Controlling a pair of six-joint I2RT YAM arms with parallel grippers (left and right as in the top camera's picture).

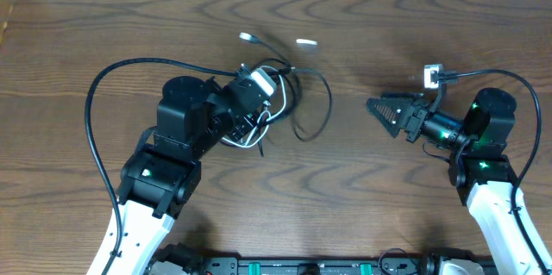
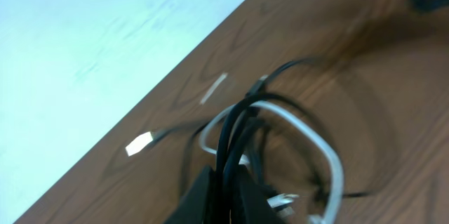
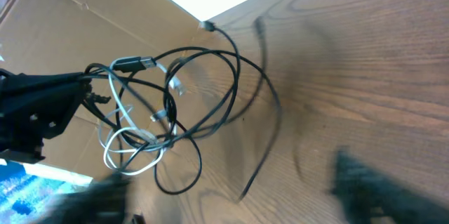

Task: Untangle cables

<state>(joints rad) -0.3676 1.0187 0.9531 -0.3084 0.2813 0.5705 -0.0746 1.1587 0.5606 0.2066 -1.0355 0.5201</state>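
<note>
Between the clenched jaws of the left gripper run several strands of the black cord. The knot sits just ahead of those jaws and seems lifted well off the table, going by the shadows under it. The white cord loops through the same bundle, just beside the jaws, and crosses the black strands in several places. One long black loop trails out of the knot toward the right gripper. Its jaws look spread with nothing between them, well apart from either cord. A silver plug lies loose on the far side of the left jaws. By my reading the task is at an early stage: one arm has a hold, but the two cords are not yet separated and no end has been drawn out through the loops. The right jaws have yet to take a strand, pull it free of the knot, and help lay each cord down on its own. The table is dark brown wood with strong grain. Beyond its far edge is a pale surface, and the right wrist view also shows what looks like cardboard there.
</note>
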